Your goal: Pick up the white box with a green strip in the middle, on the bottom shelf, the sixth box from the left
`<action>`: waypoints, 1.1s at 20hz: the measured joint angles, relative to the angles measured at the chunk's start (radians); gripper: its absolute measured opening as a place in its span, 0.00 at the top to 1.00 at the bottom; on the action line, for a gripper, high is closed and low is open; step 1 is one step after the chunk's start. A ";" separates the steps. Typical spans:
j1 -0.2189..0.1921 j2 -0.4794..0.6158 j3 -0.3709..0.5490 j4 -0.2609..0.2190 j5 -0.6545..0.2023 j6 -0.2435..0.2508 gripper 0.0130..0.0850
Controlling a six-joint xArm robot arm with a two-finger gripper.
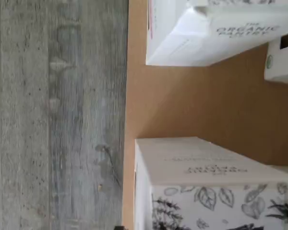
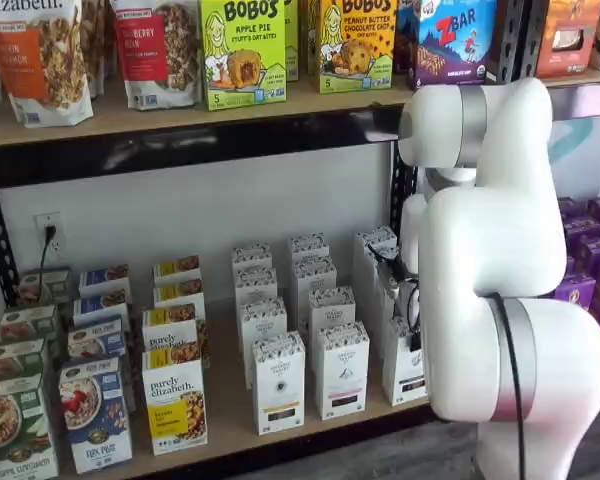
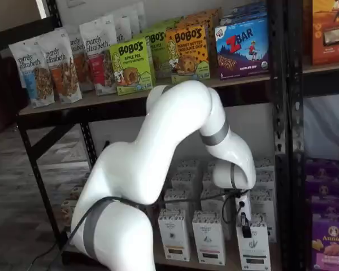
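The white box (image 2: pixel 404 366) stands at the front of the rightmost white column on the bottom shelf (image 2: pixel 230 425), half hidden by my arm. In a shelf view it shows as the front right carton (image 3: pixel 254 248); its band colour is too small to tell. My gripper (image 3: pixel 246 224) shows only as dark fingers with a cable, just above and in front of that carton's top. No gap or grip can be made out. The wrist view shows the tan shelf board (image 1: pixel 182 105) with a leaf-patterned white carton (image 1: pixel 206 177) close by and no fingers.
Like white cartons (image 2: pixel 279 385) (image 2: pixel 341 370) stand to the left, with rows behind. Another white carton with a pink edge (image 1: pixel 216 33) lies across a gap of bare board. Cereal and granola boxes (image 2: pixel 175 405) fill the left. A black upright (image 3: pixel 279 141) stands at the right.
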 joint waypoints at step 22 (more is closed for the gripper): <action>0.001 0.005 -0.026 -0.032 0.034 0.030 0.28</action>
